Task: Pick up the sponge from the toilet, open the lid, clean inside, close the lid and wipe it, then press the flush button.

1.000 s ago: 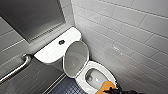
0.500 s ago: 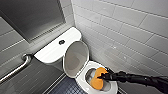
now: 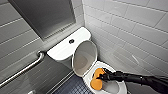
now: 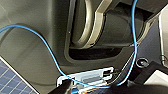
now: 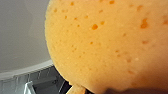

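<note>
1. Toilet (image 3: 110, 66): white glossy ceramic, set in the corner where two tiled walls meet. The oval bowl is nearer and the tank (image 3: 62, 50) stands farther back and to the left.
2. Lid (image 3: 83, 58): raised and standing upright between tank and bowl, its pale inner face turned to the bowl.
3. Flush button (image 3: 71, 41): small, round and dark, in the middle of the tank top, with nothing on it.
4. Sponge (image 3: 97, 79): bright orange, rounded oblong. It sits on the left part of the seat ring, overlapping the edge of the bowl opening and near the foot of the lid. In the right wrist view its pitted orange face (image 5: 107, 45) looms close, with white ceramic beside it.
5. Right tool (image 3: 103, 77): black, clenched on the sponge's right edge. Its arm reaches in from the near right, across the bowl.
6. Left tool: I cannot tell whether it is released or clenched.
7. Blue cable (image 4: 50, 50): loops across dark robot casing in the left wrist view.
8. Grab bar (image 3: 22, 71): metal, on the left wall, well apart from the bowl.
9. Wall tiles (image 3: 130, 32): white oblong courses on the right wall.
10. Grey panel (image 3: 45, 17): flat, on the far wall above the tank.
11. Floor (image 3: 75, 87): small dark tiles, left of the bowl.
</note>
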You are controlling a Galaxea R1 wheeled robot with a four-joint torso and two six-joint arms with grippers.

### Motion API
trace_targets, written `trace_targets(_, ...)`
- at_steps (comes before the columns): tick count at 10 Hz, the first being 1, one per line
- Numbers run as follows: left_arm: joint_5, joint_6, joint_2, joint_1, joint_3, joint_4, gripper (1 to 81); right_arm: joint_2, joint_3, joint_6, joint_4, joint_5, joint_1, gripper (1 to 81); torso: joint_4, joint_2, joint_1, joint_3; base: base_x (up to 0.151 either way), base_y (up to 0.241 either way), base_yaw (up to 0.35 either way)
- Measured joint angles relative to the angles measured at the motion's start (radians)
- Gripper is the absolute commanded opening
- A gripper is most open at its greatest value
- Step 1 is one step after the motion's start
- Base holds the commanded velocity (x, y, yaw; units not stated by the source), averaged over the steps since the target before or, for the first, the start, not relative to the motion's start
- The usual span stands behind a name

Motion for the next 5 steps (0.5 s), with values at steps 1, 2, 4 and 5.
trace_targets(1,0.000,0.000,0.003,0.000,0.003,0.000,81.1,0.005,-0.016,0.004,0.000,0.003,0.000,1.0,0.031,0.000,0.000,0.000,0.000,0.000,0.000)
trace_targets(2,0.000,0.000,0.004,0.000,0.003,0.000,81.1,0.019,-0.037,0.025,0.000,0.016,-0.004,1.0,0.053,0.000,0.000,0.000,0.000,0.000,0.000)
trace_targets(4,0.000,0.000,0.004,0.000,0.003,-0.001,81.1,0.044,-0.092,0.129,0.000,0.064,-0.008,1.0,0.058,0.000,0.000,0.000,0.000,0.000,0.000)
trace_targets(5,0.000,0.000,0.004,0.000,0.003,-0.001,81.1,0.058,-0.141,0.167,0.000,0.066,-0.008,1.0,0.058,0.000,0.000,0.000,0.000,0.000,0.000)
